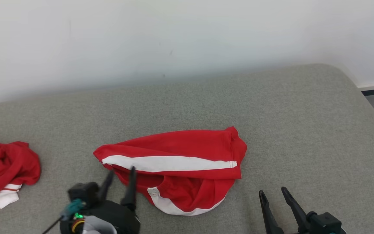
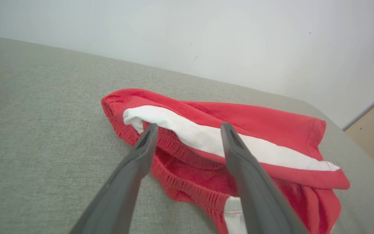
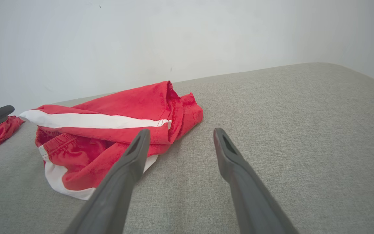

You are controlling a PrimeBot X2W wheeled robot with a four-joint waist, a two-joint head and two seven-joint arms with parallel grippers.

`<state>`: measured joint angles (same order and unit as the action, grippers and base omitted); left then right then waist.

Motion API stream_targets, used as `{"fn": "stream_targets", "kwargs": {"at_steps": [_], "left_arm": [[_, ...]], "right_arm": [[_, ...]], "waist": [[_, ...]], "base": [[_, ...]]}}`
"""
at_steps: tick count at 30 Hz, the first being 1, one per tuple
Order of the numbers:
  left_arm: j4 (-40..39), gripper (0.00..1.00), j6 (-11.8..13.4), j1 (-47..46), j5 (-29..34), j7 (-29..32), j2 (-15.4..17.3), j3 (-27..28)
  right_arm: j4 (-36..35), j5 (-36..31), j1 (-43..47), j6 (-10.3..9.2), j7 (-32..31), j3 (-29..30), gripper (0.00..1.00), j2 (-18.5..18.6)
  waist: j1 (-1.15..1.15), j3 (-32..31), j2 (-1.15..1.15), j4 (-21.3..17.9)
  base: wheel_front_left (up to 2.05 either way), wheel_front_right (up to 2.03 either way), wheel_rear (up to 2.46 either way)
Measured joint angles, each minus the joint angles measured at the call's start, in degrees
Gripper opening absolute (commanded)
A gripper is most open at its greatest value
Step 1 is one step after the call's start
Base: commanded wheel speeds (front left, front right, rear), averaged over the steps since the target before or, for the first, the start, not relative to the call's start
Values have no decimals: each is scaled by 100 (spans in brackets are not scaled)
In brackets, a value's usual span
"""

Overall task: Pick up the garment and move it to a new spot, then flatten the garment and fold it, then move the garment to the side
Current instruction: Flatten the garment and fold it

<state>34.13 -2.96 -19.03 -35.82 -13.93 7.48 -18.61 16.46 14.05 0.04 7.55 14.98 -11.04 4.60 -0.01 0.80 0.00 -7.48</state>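
So the red shorts [image 1: 174,162] are lying in a loose, bunched heap around the middle of the grey padded surface [image 1: 287,107], with the white side stripe running across the top fold and the elastic waistband gaping toward the robot. The left gripper [image 1: 121,170] is hovering right at the shorts' near left edge, its fingers standing wide apart and holding nothing. I can't tell if the tips are actually touching the fabric. The right gripper [image 1: 272,190] is sitting off to the right, clear of the cloth, with its fingers also standing apart and empty. Another red-and-white garment [image 1: 5,169] is lying crumpled at the far left.
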Motion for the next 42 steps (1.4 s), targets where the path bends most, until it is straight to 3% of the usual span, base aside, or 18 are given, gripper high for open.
{"fn": "stream_targets", "kwargs": {"at_steps": [7,15,29,31,36,42], "left_arm": [[-267,100,-158,142,378,524,1,-714],[-220,100,-96,-199,1132,1279,282,-1441],[-368,98,281,-486,903,3137,491,-1457],[-508,0,297,-486,889,3270,538,-1457],[-871,0,334,-472,757,3301,545,-1380],[-1435,0,291,-582,535,2744,287,-1174]], "right_arm": [[10,30,32,0,1,-46,100,0],[1,74,35,0,0,-87,100,-2],[-43,76,68,0,1,-35,100,-49],[-53,76,67,0,1,-25,100,-59],[-71,74,65,1,1,9,100,-76],[-68,74,53,1,1,27,100,-100]], "waist": [[0,-93,0,-13],[0,-69,0,-258],[1,95,0,-637],[0,121,0,-647],[1,147,0,-635],[1,151,0,-573]], "base": [[0,0,0],[0,0,0],[0,0,0],[0,0,0],[0,0,0],[0,0,0]]}}
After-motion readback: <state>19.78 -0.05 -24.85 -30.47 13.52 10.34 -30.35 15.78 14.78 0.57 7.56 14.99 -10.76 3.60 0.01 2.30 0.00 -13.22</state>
